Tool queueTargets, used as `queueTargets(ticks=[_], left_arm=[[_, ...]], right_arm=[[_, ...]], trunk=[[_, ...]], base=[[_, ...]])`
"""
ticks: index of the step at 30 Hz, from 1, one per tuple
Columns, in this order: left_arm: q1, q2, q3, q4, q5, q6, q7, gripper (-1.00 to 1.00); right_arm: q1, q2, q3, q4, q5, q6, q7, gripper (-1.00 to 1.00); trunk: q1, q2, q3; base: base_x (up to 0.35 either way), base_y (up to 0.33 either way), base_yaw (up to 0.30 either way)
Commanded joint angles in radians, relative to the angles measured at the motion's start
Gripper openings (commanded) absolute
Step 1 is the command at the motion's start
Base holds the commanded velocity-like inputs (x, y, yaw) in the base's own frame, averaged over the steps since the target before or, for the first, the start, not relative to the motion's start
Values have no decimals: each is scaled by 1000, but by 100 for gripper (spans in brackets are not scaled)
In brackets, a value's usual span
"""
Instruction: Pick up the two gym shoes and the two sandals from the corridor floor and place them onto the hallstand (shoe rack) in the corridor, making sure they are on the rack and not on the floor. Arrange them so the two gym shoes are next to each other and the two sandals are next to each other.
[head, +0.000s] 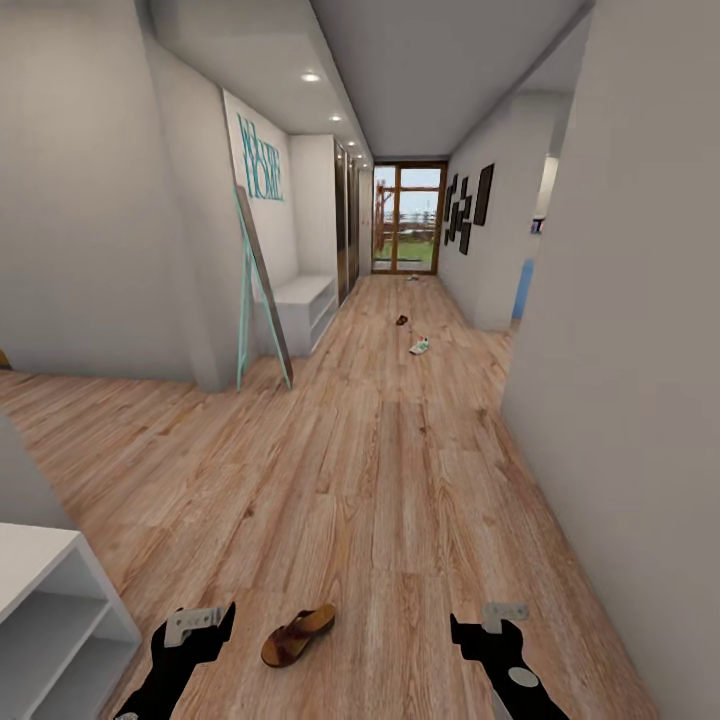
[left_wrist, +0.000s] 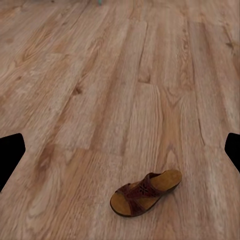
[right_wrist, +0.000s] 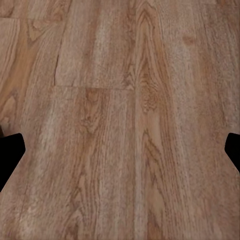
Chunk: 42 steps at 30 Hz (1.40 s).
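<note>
Wood-plank corridor floor (head: 400, 480), and one sandal (head: 297, 635) lies near, between both spread-fingered empty grippers, closer to the left gripper (head: 197, 628) than the right gripper (head: 490, 622), long axis slanting far-right

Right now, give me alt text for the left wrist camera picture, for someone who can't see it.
A single dark brown sandal with a tan footbed lies on the wood-plank corridor floor. The left gripper's two dark fingertips sit wide apart at the picture's edges, holding nothing.
</note>
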Motion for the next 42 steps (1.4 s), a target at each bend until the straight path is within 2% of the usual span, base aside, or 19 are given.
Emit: queueTargets(ticks=[1,21,42], left_arm=[[0,0,0,0,0,0,0,100],[-20,-1,-1,111,-7,-11,3,100],[-23,-1,0,135,-7,-16,4,100]], right_arm=[[0,0,0,0,0,0,0,100],[0,-2,0,5,1,-15,-1,100],[0,-2,1,6,2,-23,-1,100]], trunk=[[4,-7,-3],[81,-147,-66],[161,-294,-132]], base=[[0,0,0],[0,0,0],[0,0,0]])
